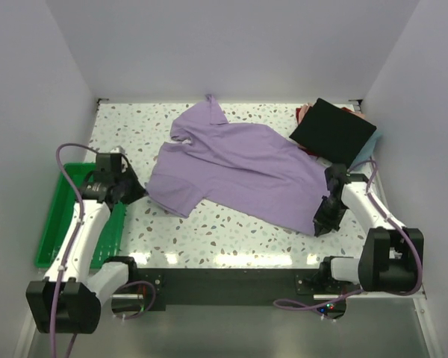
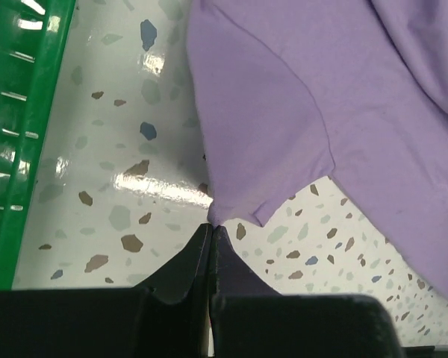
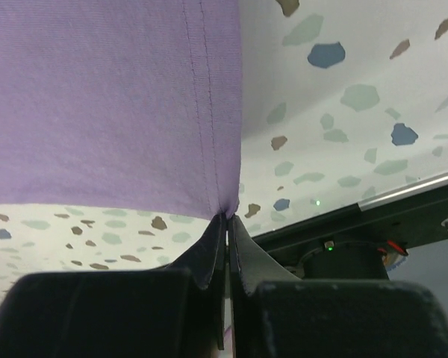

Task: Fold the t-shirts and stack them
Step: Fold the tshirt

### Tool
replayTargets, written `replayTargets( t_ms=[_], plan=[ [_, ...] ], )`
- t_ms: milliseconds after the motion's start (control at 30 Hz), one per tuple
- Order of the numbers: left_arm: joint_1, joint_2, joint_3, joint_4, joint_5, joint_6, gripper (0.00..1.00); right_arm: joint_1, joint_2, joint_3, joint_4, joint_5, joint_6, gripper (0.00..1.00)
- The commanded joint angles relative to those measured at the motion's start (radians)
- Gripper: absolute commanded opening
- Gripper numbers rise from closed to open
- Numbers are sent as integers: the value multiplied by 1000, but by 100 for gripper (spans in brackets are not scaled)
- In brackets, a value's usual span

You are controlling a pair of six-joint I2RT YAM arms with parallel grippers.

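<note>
Lavender t-shirt (image 1: 239, 171) clamped in left tool (image 2: 211, 230), right tool (image 3: 226, 220), green tray (image 1: 56, 216) alongside, black tee (image 1: 332, 133) behind

Speckled white table (image 1: 231, 231) under it all. The lavender t-shirt (image 1: 239, 168) lies spread out across it, reaching from the left jaws to the right jaws. Just outside the left jaws sits the green tray (image 1: 56, 224). Beyond the right jaws is a folded pile: black tee (image 1: 332, 130) on top, red tee (image 1: 304, 112) and light blue tee (image 1: 367, 151) peeking out underneath.
</note>
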Motion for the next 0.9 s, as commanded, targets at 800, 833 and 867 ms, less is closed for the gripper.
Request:
replayTargets(
  t_ms=[800,833,867],
  plan=[
    [7,-481,86,-559,-39,-123,0,194,-194,67,-288,11,-10,0],
    [7,-462,90,-550,-41,-116,0,194,-196,68,-288,14,-8,0],
    [7,-449,101,-540,-39,-102,0,194,-197,67,-288,16,-5,0]
  ],
)
